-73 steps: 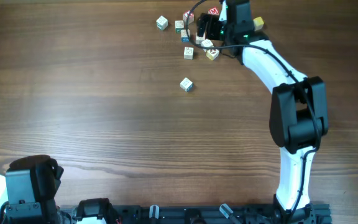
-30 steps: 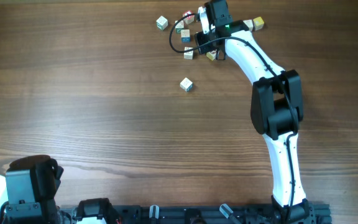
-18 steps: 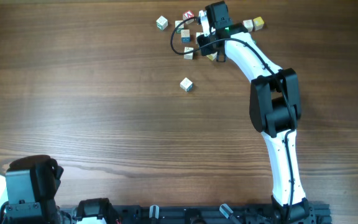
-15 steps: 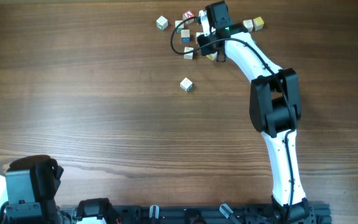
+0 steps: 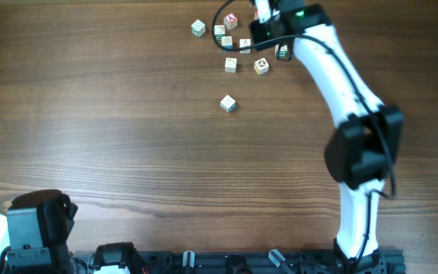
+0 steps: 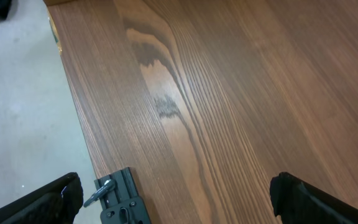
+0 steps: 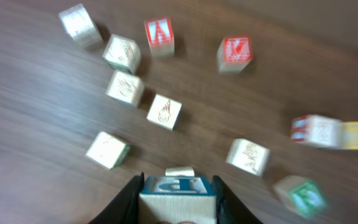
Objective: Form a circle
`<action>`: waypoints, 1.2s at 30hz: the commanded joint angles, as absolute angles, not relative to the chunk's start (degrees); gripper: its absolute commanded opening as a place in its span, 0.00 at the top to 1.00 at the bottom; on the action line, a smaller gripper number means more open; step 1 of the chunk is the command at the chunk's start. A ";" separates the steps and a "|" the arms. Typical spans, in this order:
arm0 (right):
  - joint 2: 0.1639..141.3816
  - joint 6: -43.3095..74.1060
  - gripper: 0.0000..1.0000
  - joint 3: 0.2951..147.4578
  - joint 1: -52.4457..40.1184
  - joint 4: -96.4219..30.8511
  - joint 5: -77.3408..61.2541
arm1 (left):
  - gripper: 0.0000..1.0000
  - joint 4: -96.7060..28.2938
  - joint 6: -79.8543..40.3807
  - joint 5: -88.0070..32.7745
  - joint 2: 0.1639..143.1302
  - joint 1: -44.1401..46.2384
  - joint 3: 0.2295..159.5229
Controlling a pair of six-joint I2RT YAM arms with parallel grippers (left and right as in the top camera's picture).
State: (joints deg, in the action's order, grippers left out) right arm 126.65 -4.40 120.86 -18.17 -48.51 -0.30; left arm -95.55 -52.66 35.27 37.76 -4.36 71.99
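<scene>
Above cluster (image 7: 164, 112) — R gripper (image 7: 178, 194) holds cube (image 7: 178, 204).

Brown wood-grain table (image 5: 128, 152), pale grey floor (image 6: 17, 93) beside its edge

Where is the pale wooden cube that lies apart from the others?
Overhead view: the pale wooden cube lies alone on the wooden table, nearer the robot's base than the cube group.

Matt, brown, grain-streaked wooden table (image 5: 128, 152). On it, small pale bare-wood letter cubes (image 7: 164, 112), faces painted. The blue-topped wooden cube (image 7: 178, 202) shows fine grain.
</scene>
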 commanded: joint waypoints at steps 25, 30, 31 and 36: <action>121.51 -2.44 0.73 85.32 -18.20 -39.40 -10.46 | 0.00 -95.44 -53.39 35.42 37.65 -4.78 71.90; 121.51 -2.39 0.73 84.66 -18.83 -37.28 -10.72 | 0.00 -95.44 -53.39 35.44 37.65 -4.78 71.90; 121.51 -2.39 0.73 84.66 -19.27 -37.01 -10.98 | 0.00 -95.46 -53.39 35.44 37.65 -4.78 71.90; 121.51 -2.59 0.72 84.66 -21.56 -35.55 -11.46 | 0.00 -95.44 -53.36 35.42 37.65 -4.78 71.90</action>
